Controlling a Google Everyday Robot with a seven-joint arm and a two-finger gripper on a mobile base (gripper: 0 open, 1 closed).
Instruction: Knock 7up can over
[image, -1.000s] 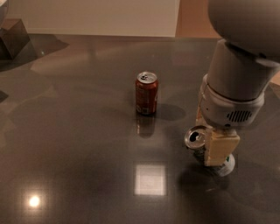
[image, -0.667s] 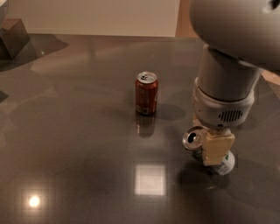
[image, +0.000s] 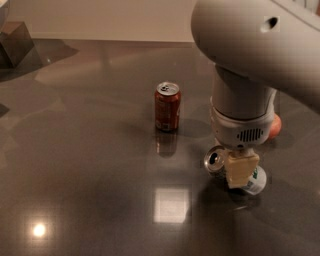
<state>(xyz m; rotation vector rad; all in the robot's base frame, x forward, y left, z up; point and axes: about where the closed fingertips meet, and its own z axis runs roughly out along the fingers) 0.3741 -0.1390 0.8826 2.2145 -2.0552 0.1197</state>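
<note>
The 7up can (image: 256, 181) leans to one side on the dark table (image: 90, 165), its shiny silver top (image: 215, 159) facing left toward the camera. Its silvery-white body with dark print shows to the right of the finger. My gripper (image: 241, 170) hangs straight down over the can from the large grey-white arm (image: 250, 55). One cream-coloured finger (image: 240, 169) covers the can's middle.
A red can (image: 167, 106) stands upright to the left of the arm. An orange-red round object (image: 274, 126) peeks out behind the arm on the right. A dark box (image: 15, 42) sits at the far left corner.
The arm has swung left and closer to the camera, filling more of the upper right. The 7up can has tipped a little further left under the gripper. The red can has not moved.
</note>
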